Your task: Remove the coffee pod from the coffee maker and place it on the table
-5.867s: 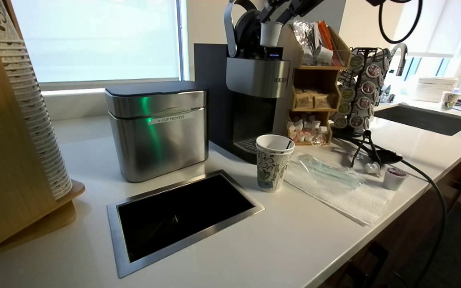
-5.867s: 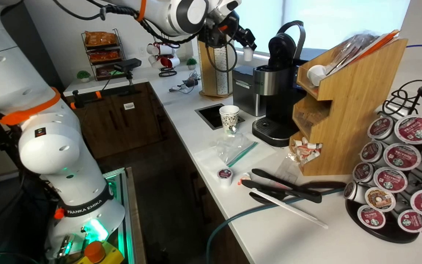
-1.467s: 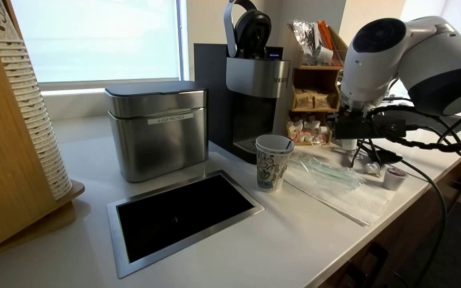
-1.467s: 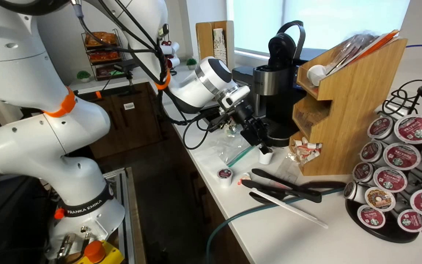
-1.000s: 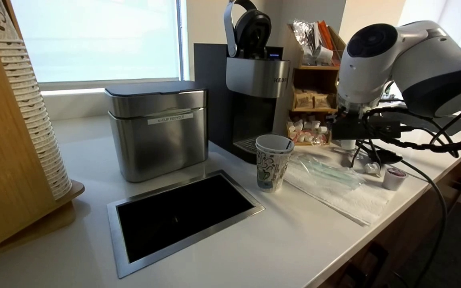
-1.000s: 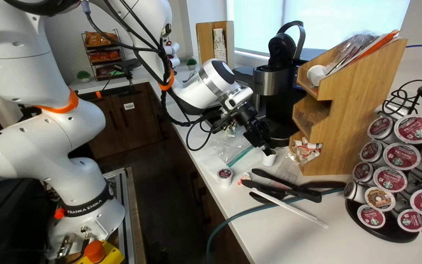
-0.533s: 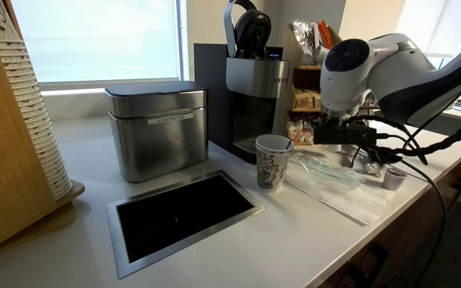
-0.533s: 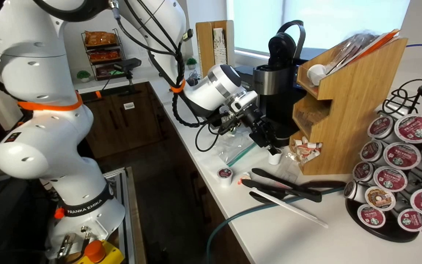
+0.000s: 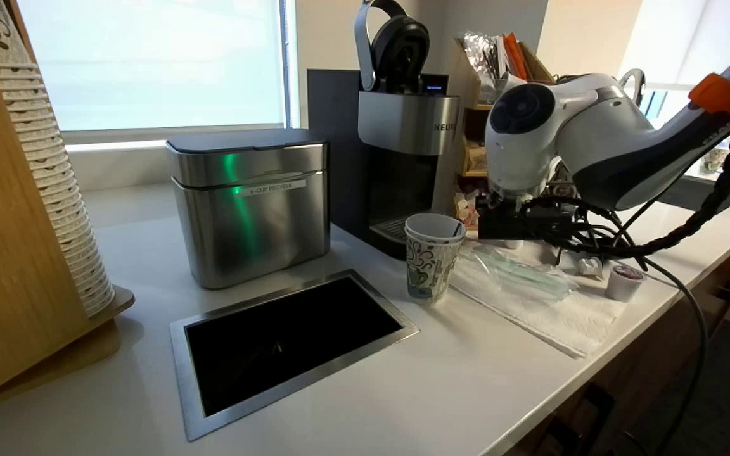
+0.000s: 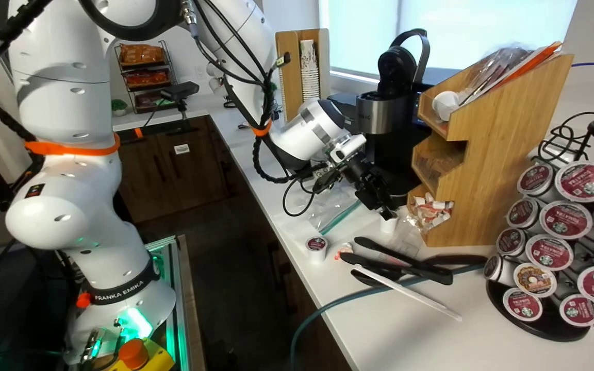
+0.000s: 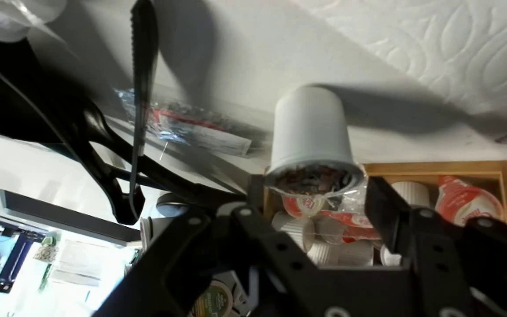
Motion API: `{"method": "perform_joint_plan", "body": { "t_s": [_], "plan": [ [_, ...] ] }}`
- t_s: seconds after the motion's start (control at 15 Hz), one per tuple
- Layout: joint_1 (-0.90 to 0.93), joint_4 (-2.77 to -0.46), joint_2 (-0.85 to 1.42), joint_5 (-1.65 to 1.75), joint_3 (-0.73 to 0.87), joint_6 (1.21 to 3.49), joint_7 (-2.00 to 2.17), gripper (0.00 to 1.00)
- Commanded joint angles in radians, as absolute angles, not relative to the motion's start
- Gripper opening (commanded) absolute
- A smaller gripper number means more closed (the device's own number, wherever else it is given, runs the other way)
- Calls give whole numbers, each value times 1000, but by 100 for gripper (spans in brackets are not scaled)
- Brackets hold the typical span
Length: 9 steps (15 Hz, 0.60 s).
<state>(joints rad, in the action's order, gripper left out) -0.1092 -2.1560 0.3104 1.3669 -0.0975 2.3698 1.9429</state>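
White coffee pod (image 11: 310,127) sits btwn & just beyond the tips of the pincer (image 11: 317,190), rim & dark top facing it, base away. In an exterior view it's just under the tips, long axis approx. upright, pincer slanting; base looks to be on the table (image 10: 405,340), contact hard to confirm. Fingers (image 11: 256,191) flank rim closely both sides: can't tell if it's gripped or loose. Only 1 pincer, so no choice there. Next, prob.: spread wider, back off along pod's axis w/o snagging rim.

likely a breakroom kitchen: coffee maker (image 9: 406,123), recycle bin (image 9: 251,234), pod rack (image 10: 547,330), sink (image 9: 688,192).
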Motion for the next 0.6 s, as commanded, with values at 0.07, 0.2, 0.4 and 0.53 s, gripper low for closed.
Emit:
{"method": "perform_joint_plan", "body": {
  "t_s": [0.07,0.2,0.4,0.53],
  "plan": [
    [-55,-2201,256,1349,-60,2394,1962,100],
    [-45,-2230,213,1350,-56,2392,1978,100],
    [-44,-2307,122,1256,-58,2381,1914,100],
    [-61,-2426,3,1280,-42,2472,1857,100]
  ]
}}
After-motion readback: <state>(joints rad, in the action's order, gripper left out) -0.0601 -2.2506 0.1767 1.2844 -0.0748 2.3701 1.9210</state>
